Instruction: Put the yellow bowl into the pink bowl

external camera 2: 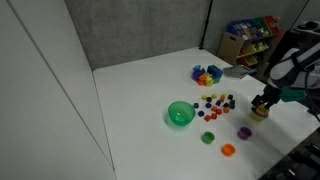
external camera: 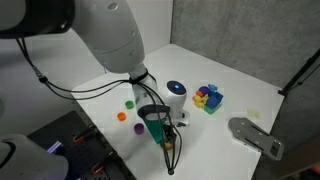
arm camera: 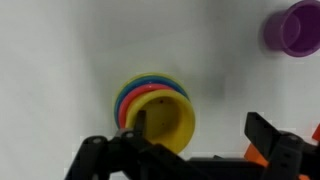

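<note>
Gripper point(arm camera: 200, 138), jaws apart, over yellow bowl point(arm camera: 168, 118)

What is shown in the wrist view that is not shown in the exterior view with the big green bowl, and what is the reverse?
Only the wrist view: how the yellow bowl sits, seen from above, nested in the pink bowl, whose rim shows around it together with other coloured rims.
Only the exterior view: the green bowl, the whole cluster of small blocks, a small green bowl and a toy shelf in the background.
Both: the open gripper over the yellow bowl, and the purple bowl nearby.
</note>
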Controlling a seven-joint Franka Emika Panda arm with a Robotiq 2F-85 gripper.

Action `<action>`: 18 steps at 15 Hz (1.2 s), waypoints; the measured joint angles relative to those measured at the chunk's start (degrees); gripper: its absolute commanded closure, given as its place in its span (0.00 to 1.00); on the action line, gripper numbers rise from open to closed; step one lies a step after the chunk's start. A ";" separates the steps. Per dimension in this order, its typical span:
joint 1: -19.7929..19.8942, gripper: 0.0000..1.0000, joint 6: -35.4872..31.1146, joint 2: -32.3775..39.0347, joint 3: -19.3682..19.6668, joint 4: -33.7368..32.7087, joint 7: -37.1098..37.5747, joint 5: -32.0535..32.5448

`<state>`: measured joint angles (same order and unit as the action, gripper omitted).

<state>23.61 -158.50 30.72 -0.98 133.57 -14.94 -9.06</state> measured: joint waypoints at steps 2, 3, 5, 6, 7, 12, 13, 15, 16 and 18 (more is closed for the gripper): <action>0.05 0.00 -0.33 0.00 0.25 -0.31 0.00 0.00; 0.09 0.00 -0.41 0.00 0.43 -0.55 0.00 0.00; 0.15 0.00 -0.42 0.01 0.85 -1.00 0.00 0.00; 0.17 0.00 -0.42 0.01 1.03 -1.18 0.00 0.00; 0.17 0.00 -0.42 0.01 1.15 -1.31 0.00 0.00; -3.51 0.00 1.64 -1.92 3.19 -0.84 1.33 0.97; -5.25 0.00 1.98 -2.92 4.09 -0.42 2.51 1.74; -8.95 0.00 3.15 -5.37 5.90 0.46 5.71 3.72; -10.72 0.00 4.03 -6.71 6.76 0.79 7.44 4.91; -13.79 0.00 6.49 -9.71 8.21 1.35 10.69 7.49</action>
<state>9.82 -152.01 21.01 7.23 134.93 -4.25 -1.57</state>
